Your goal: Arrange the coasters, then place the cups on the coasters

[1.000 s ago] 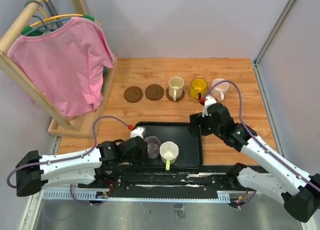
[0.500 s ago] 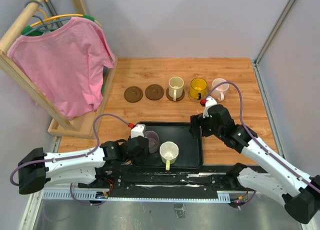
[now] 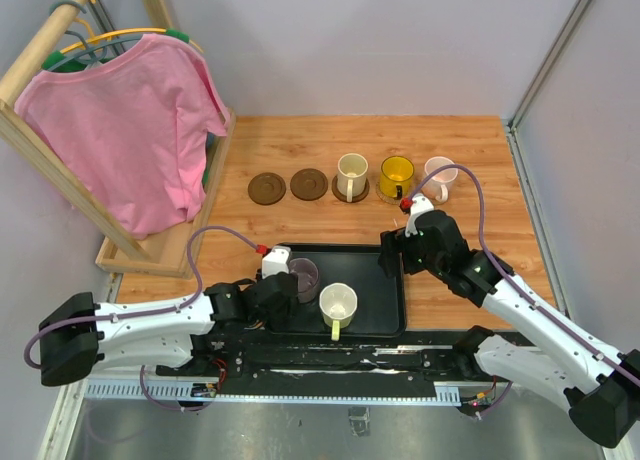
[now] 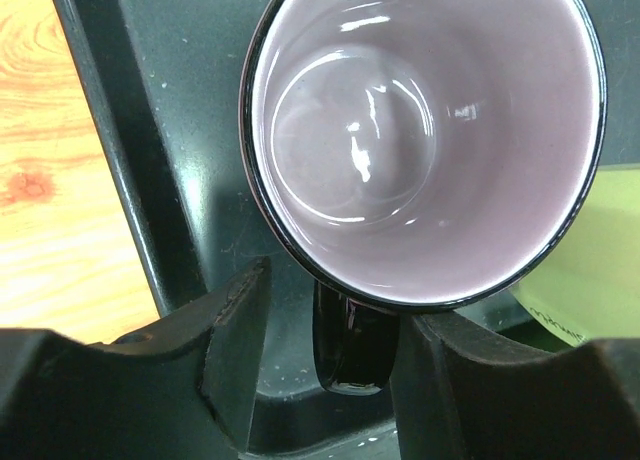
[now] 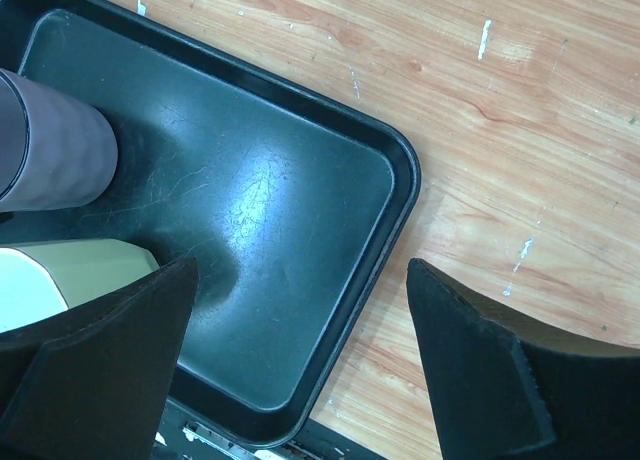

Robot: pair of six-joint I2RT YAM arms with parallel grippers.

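Observation:
Two dark brown coasters [image 3: 267, 188] [image 3: 309, 184] lie bare at the left of the row. To their right, a cream cup [image 3: 351, 176] and an amber cup each stand on a coaster, and a pale pink cup stands on the bare table. A grey-lilac cup [image 3: 303, 277] [image 4: 420, 130] and a white cup with a yellowish handle [image 3: 338, 305] stand in the black tray [image 3: 385, 315]. My left gripper [image 3: 285, 288] [image 4: 330, 350] is open and straddles the lilac cup's dark handle [image 4: 352, 340], with a gap on the left side. My right gripper [image 3: 390, 252] [image 5: 300, 270] hangs open over the tray's right rim [image 5: 395, 210].
A wooden clothes rack with a pink shirt [image 3: 130, 120] stands at the left, its base [image 3: 160, 250] close to the tray's left end. Grey walls close in the wooden table at the back and the right.
My left gripper has moved forward along the tray until its jaws sit round the lilac cup's handle, and they have widened slightly. The right arm has shifted only slightly.

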